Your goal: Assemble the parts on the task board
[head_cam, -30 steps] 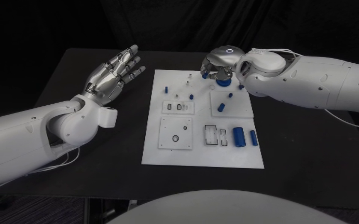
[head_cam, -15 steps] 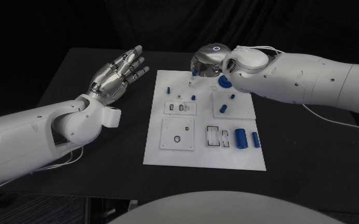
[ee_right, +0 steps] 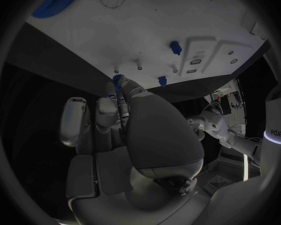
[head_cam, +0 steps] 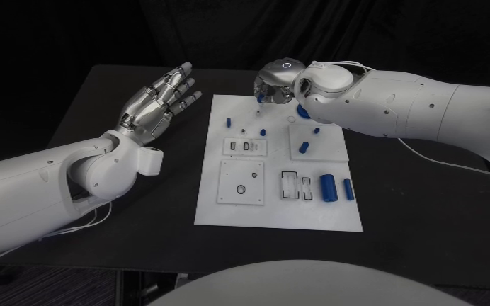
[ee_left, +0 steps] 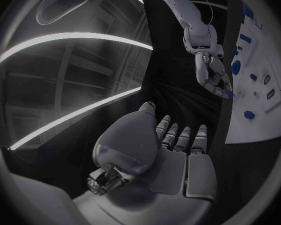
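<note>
The white task board (head_cam: 240,210) lies mid-table. My right hand (head_cam: 275,85) hovers over its far edge and pinches a small blue part (ee_right: 117,80) between thumb and a finger, just above two short pegs (ee_right: 138,64) on the board (ee_right: 147,30). The left wrist view shows the same hand (ee_left: 210,75) with the blue part (ee_left: 229,94) at its fingertips. A blue gear (head_cam: 303,112) lies on the board just right of that hand. My left hand (head_cam: 158,104) is raised left of the board, fingers spread, holding nothing.
Two blue cylinders (head_cam: 328,187) lie near the board's right edge, beside a slotted block (head_cam: 296,184). Small blue pegs (head_cam: 304,148) stand on the raised plates further back. Bare black table (head_cam: 408,200) lies on both sides of the board.
My right hand has left the blue gear and moved left along the board's far edge with a small blue part. The gear now lies partly hidden by my right wrist. My left hand has barely moved.
</note>
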